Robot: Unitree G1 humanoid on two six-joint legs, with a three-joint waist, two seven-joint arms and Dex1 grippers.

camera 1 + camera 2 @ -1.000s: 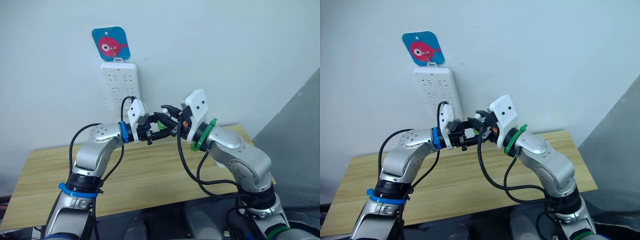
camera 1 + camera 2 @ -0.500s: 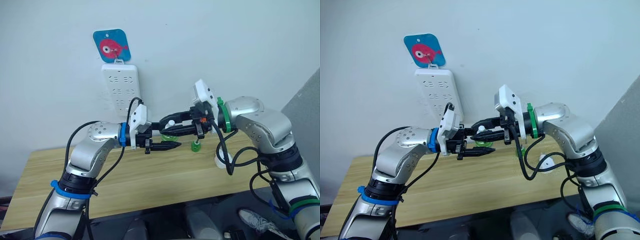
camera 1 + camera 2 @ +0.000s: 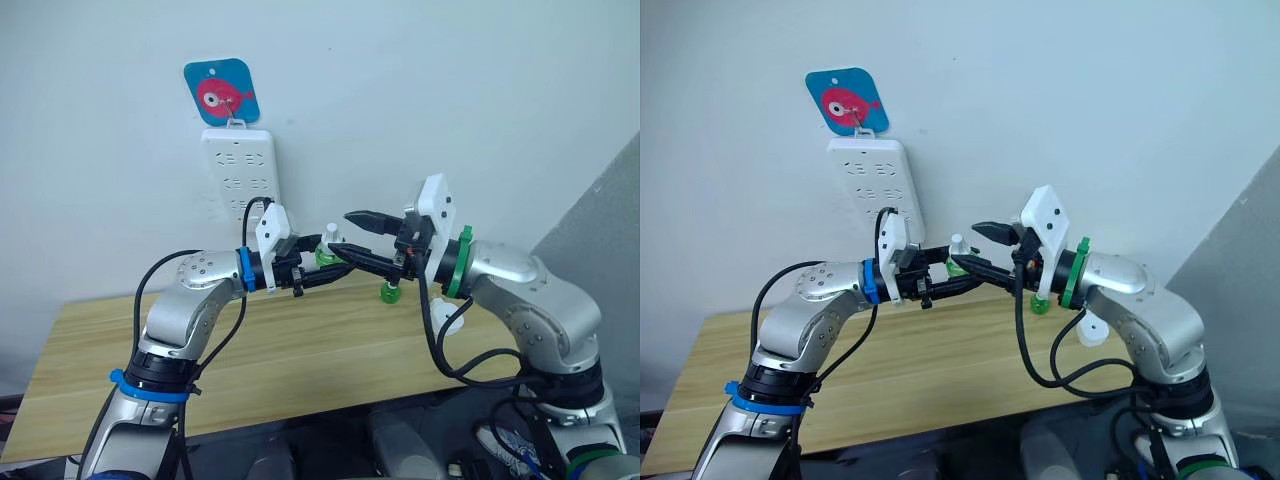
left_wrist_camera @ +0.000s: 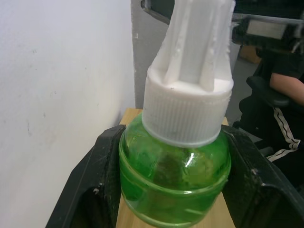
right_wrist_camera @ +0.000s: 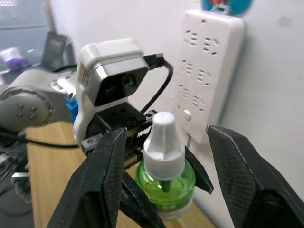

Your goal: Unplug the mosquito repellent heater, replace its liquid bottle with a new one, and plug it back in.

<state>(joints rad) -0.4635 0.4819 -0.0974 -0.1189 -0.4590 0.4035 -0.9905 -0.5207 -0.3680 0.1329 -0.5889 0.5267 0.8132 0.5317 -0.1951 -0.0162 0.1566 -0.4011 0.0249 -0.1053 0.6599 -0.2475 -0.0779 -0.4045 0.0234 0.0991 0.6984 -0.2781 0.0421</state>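
Left eye view
- Left gripper [image 3: 322, 268]: raised above the table, pointing toward the robot's right; fingers clamped on the new one.
- The new one [image 3: 327, 251]: small green bottle with a white cap, upright between the left gripper's fingers, in the air below the power strip.
- Right gripper [image 3: 350, 234]: pointing toward the robot's left, fingers spread wide, one above and one below the level of the bottle's cap; nothing gripped.
- Its liquid bottle [image 3: 390, 291]: second green bottle, standing on the table near the wall, below the right gripper.
- Mosquito repellent heater [image 3: 446, 318]: small white piece on the table beside the right forearm, partly crossed by the arm's cable.
- Table [image 3: 90, 350]: pale wood, set against the wall.
- Power strip [image 3: 241, 183]: long, white, hung upright on the wall.
- Fish tag [image 3: 221, 92]: blue square with a pink fish, above the strip.

Right eye view
- Same layout; the white cap stands between the two grippers, with the right gripper's fingertips close to it, contact not discernible.

Left wrist view
- The new one: green translucent body pressed between the two black fingers [image 4: 90, 190], ribbed white cap with a fluted top above it.
- A person [image 4: 280, 95]: dark clothing with a white stripe, seated beyond the table edge.

Right wrist view
- Right gripper's fingers [image 5: 107, 175]: held apart on either side of the capped bottle, not touching it.
- The new one: upright in the left gripper, with the power strip on the wall behind.
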